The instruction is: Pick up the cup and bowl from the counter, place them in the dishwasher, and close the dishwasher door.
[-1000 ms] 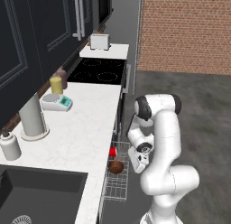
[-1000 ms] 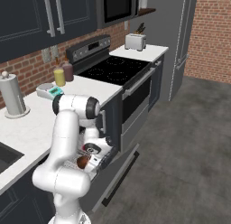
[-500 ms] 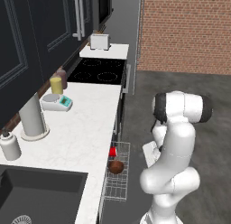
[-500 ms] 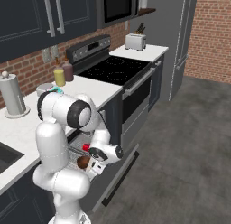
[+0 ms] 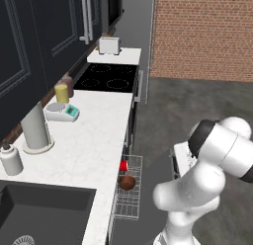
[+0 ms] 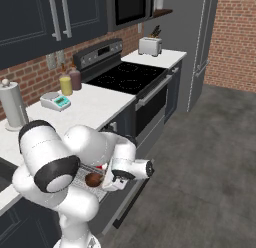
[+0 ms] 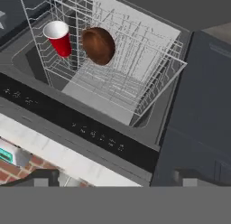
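We see a glossy white arm (image 5: pixel 207 189) of rounded, bulbous segments, with dark grey bands at the joints and a black end cap.

Arm swung out from the rack toward the open floor.
In the left base view the white arm (image 5: pixel 207 184), which a second earlier stood close against the counter (image 5: pixel 94 140) edge by the rack (image 5: pixel 129 189), moved right and away from it, its shoulder now well clear of the counter. In the right base view the upper arm dropped lower and the forearm reached further out over the door (image 6: pixel 131 202). The gripper (image 6: pixel 116 181) backed off from the rack, jaws spread wide, nothing between them.
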